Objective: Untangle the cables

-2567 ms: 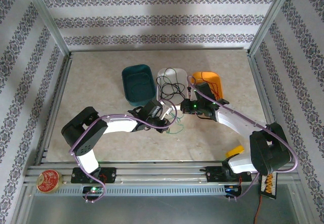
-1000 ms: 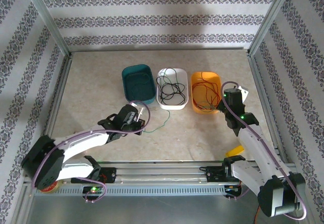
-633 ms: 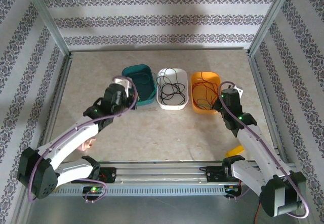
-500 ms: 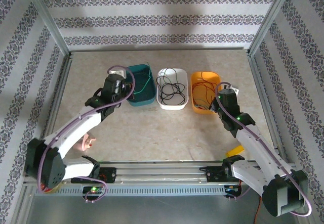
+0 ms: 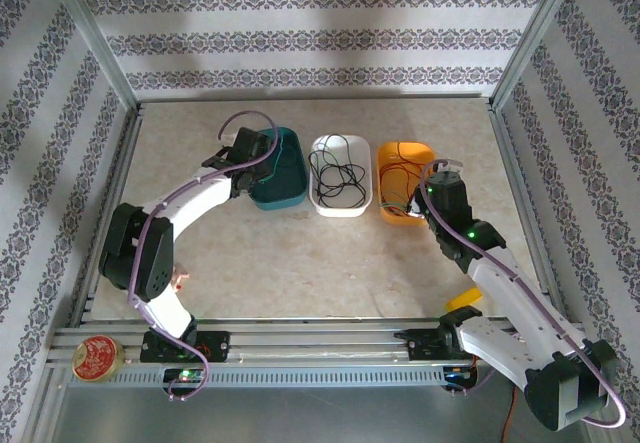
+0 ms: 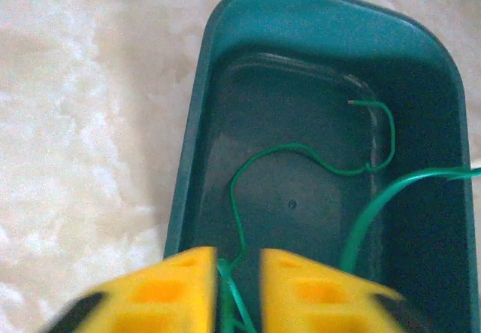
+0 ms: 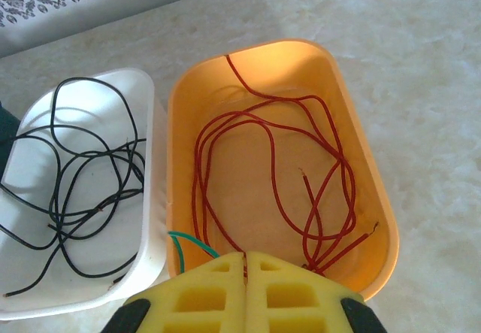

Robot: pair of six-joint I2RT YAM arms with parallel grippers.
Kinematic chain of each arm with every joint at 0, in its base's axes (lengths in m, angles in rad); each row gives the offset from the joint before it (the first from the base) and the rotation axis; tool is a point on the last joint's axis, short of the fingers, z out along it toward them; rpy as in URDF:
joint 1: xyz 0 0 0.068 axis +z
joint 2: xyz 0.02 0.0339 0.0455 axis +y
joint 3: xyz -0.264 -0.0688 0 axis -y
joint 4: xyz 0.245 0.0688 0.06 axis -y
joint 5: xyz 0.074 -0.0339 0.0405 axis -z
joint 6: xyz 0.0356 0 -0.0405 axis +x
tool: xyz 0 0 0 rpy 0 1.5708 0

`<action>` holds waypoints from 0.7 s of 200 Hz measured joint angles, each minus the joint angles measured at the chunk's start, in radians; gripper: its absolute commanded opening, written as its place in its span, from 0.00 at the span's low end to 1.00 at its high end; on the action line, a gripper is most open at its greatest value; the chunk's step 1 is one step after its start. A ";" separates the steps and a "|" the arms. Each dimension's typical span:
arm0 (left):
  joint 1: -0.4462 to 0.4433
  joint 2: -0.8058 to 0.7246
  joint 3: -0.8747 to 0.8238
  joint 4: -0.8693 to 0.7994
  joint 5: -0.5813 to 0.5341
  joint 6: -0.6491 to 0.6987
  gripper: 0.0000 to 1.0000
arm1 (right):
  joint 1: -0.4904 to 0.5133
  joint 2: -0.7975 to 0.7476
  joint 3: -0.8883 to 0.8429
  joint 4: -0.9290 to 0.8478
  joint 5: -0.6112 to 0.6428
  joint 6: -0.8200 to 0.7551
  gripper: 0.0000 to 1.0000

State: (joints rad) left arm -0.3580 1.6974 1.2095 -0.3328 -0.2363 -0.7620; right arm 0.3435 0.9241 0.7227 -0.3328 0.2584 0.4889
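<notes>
My left gripper (image 5: 262, 158) hangs over the teal tray (image 5: 290, 201) at the back left. In the left wrist view its jaws (image 6: 239, 254) stand slightly apart. A green cable (image 6: 301, 147) runs between them and curls down into the teal tray (image 6: 192, 145). My right gripper (image 5: 440, 175) is shut at the near end of the orange tray (image 5: 405, 144). Red cables (image 7: 197, 164) lie looped in that tray (image 7: 174, 160), and one strand runs up to the seam of the right gripper (image 7: 245, 256). Whether it is pinched I cannot tell. A short green cable piece (image 7: 188, 241) shows by its left finger.
A white tray (image 5: 345, 211) between the teal and orange ones holds tangled black cables (image 5: 335, 173), which also show in the right wrist view (image 7: 83, 175). A round red tin (image 5: 97, 356) sits on the front rail at the left. Metal frame posts and patterned walls enclose the table.
My left arm has swung from the front middle of the table up to the teal tray, carrying the green cable, and its jaws have parted. The right gripper has edged toward the orange tray.
</notes>
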 measured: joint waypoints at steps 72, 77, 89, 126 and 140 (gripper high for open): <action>-0.013 -0.077 -0.052 0.096 0.053 0.044 0.90 | 0.022 -0.027 0.042 -0.026 -0.047 -0.024 0.02; -0.019 -0.100 -0.067 0.113 0.068 0.060 0.90 | 0.026 -0.027 0.050 -0.026 -0.055 -0.025 0.02; -0.035 -0.155 -0.107 0.167 0.116 0.089 0.91 | 0.028 -0.027 0.072 -0.024 -0.079 -0.024 0.02; -0.069 -0.294 -0.285 0.347 0.314 0.115 0.91 | 0.028 0.005 0.135 0.005 -0.197 -0.013 0.02; -0.075 -0.334 -0.369 0.383 0.338 0.108 0.91 | 0.035 0.031 0.147 0.022 -0.240 0.006 0.02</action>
State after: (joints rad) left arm -0.4328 1.3636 0.8402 0.0502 0.1017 -0.6544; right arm 0.3790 0.9550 0.8700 -0.3107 0.0189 0.4950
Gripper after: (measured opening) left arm 0.910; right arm 0.042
